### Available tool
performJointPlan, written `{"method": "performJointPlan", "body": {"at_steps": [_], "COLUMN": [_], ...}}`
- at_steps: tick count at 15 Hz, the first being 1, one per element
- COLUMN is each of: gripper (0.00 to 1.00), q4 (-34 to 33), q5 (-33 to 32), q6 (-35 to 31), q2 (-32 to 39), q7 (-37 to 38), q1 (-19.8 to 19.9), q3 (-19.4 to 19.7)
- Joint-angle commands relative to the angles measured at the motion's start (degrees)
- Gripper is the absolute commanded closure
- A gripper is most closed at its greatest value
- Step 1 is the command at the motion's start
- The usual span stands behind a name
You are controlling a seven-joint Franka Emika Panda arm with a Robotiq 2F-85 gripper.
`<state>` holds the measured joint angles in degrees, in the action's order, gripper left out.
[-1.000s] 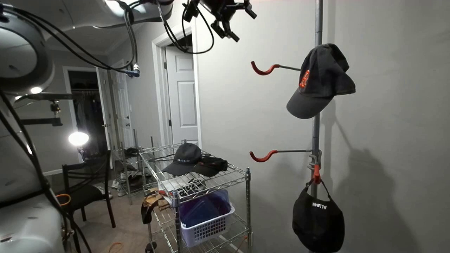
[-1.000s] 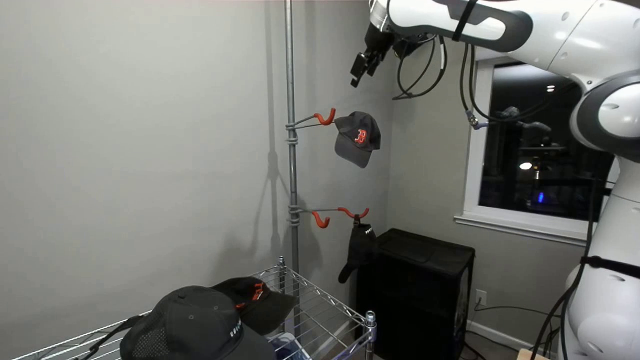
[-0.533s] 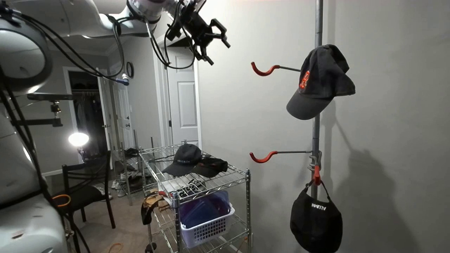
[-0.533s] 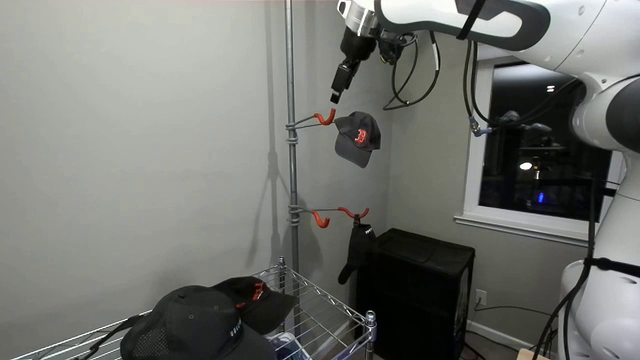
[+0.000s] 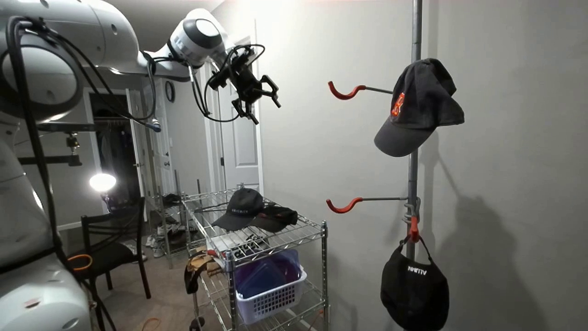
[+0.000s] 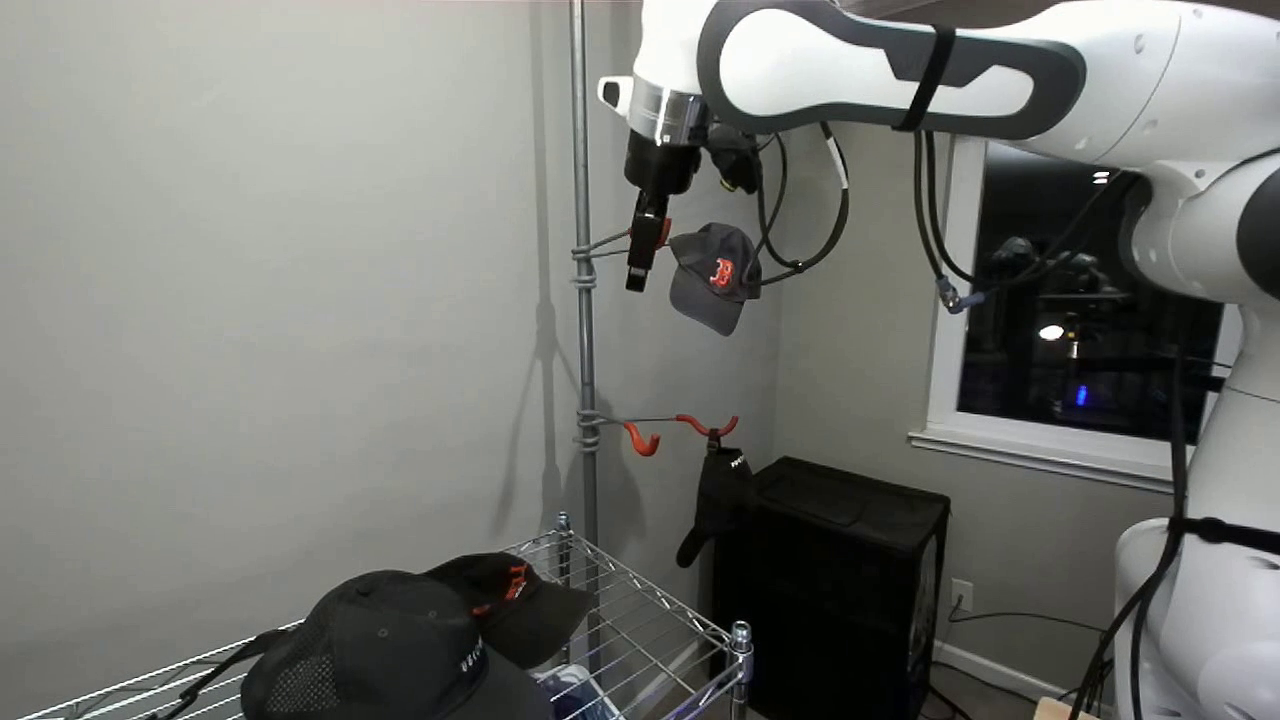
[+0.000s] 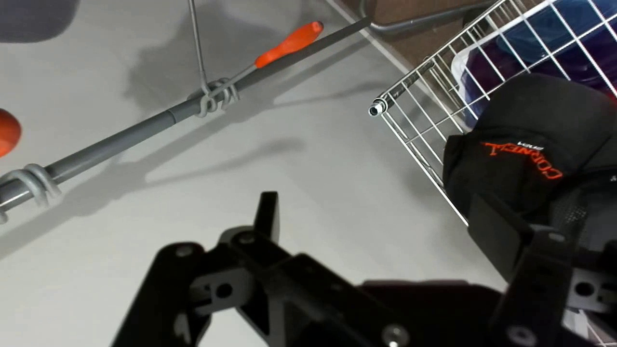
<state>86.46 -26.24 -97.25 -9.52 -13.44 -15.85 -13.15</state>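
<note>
Wall point(image 5: 298, 138): pale grey, steel pole point(image 5: 413, 177) standing before it.
Gripper point(image 5: 268, 114): spread wide, nothing between the fingers, hanging in mid-air!
Caps point(image 6: 385, 630): two dark ones, seemingly touching, atop the wire rack point(image 5: 324, 257); squaring on one brim looks the cleanest grip.
Corner post point(image 6: 741, 650): stands proud, careful; upper red hook point(image 5: 342, 97) juts near gripper height.

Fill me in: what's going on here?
The robot arm has its end effector open in mid-air, holding nothing. A mesh-backed black cap and an orange-lettered cap lie on the wire rack. At the grey pole, a B-logo cap hangs high; an ALUMNI cap hangs lower, from a red hook.
</note>
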Motion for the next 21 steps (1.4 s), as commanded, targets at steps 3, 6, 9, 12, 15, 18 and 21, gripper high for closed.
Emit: {"method": "performJointPlan", "body": {"at_steps": [3, 6, 9, 12, 15, 18, 21], "gripper": [0.00, 0.00, 0.00, 0.00, 0.00, 0.00, 0.00], "q4": [4.4, 6.1, 7.0, 7.3, 7.1, 6.9, 6.9], "q5": [-0.3, -0.6, -0.9, -1.8, -2.6, -3.0, -3.4], "q6": [-1.0, -1.1, -0.7, -0.2, 0.3, 0.7, 0.8], "q2": [1.0, 2.5, 4.2, 6.4, 8.3, 9.4, 10.0], "q7": [-2.6, -2.8, -2.9, -2.6, -2.5, -2.6, -2.5], "q1": [0.8, 0.7, 0.6, 0.5, 0.4, 0.2, 0.1], "q3": [-1.5, -1.7, -1.8, -1.8, -1.7, -1.7, -1.8]}}
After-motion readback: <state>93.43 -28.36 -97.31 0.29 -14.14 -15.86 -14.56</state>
